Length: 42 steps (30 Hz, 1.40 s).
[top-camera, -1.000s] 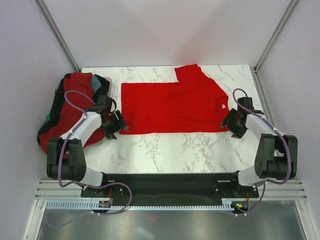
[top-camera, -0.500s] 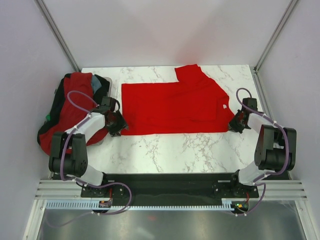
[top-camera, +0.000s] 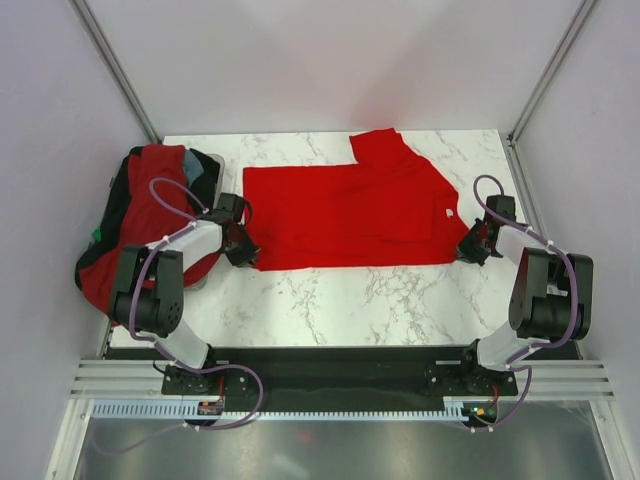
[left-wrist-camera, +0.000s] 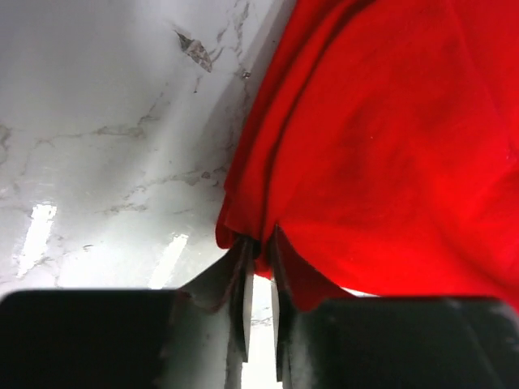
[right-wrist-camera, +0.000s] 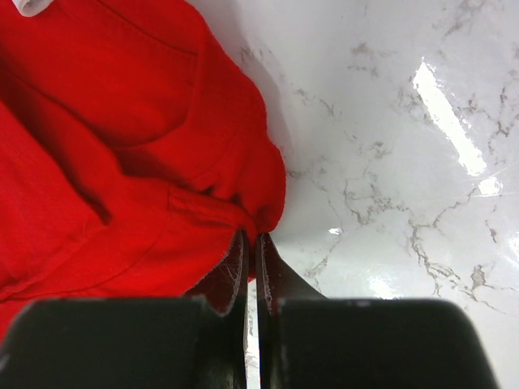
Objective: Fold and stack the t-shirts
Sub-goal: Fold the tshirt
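Marble tabletop (top-camera: pixel 330 300) carries one red t-shirt (top-camera: pixel 350 215) spread flat across its middle, one sleeve reaching toward the far edge, near hem running straight from left to right. Heap of t-shirts (top-camera: pixel 140 200), red with a grey-blue one on top, sits in the light-coloured bin (top-camera: pixel 118 190) at the left edge, well apart from the work. Change over the last second: both arms moved slightly at the cloth's two near corners and closed. Left pincer (top-camera: pixel 243 255) is now at the near-left corner; its wrist view shows the fingers drawn to a narrow gap with the cloth corner nipped between the tips. Right pincer (top-camera: pixel 468 250) is at the near-right corner, fingers pressed almost together on a bunched fold of hem. White neck label (top-camera: pixel 447 212) lies just beyond that corner. Judgement: grasp step done on both sides; next is a lift and carry of the near edge toward the far edge. Both bites are shallow, so slip is the risk.
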Motion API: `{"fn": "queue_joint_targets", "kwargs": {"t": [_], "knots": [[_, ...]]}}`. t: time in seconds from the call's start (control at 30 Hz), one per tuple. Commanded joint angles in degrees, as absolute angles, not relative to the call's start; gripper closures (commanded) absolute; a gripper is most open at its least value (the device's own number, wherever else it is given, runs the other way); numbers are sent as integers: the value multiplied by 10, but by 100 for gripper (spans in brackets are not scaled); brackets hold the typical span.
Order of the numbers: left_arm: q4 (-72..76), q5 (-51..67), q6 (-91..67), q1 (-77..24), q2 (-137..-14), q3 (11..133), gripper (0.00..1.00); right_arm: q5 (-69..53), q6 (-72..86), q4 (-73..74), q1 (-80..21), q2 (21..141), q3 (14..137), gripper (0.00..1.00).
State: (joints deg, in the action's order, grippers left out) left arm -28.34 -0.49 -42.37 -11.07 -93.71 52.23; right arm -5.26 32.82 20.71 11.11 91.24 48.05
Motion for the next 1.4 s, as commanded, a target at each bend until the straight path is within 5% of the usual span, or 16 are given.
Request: {"fn": "queue_joint_targets", "kwargs": {"t": [0.0,0.1,0.4,0.73,0.87,0.9,0.93,0.97,1.03,1.13,1.37], "knots": [[-292,-15,-434,-120,-977,507,86,-56,329,215,113,914,496,100],[-310,-15,-429,-120,-976,526,98,-59,332,226,114,908,500,100],[-407,-41,-417,-120,-866,570,98,-7,331,308,177,816,522,100],[-410,-3,-446,-123,-753,447,97,-5,349,314,178,733,396,100],[-410,20,-477,-138,-708,406,86,10,394,328,188,688,356,100],[-410,25,-483,-142,-700,394,81,10,403,329,189,677,351,92],[-410,28,-489,-147,-692,389,60,9,421,330,190,666,347,82],[-411,33,-495,-156,-678,388,50,4,425,332,190,646,348,37],[-425,42,-493,-163,-661,396,32,2,427,337,190,629,362,11],[-463,26,-473,-164,-623,439,20,-27,406,352,187,613,414,6],[-501,-20,-366,-164,-560,540,20,-73,350,291,55,680,592,6]]}}
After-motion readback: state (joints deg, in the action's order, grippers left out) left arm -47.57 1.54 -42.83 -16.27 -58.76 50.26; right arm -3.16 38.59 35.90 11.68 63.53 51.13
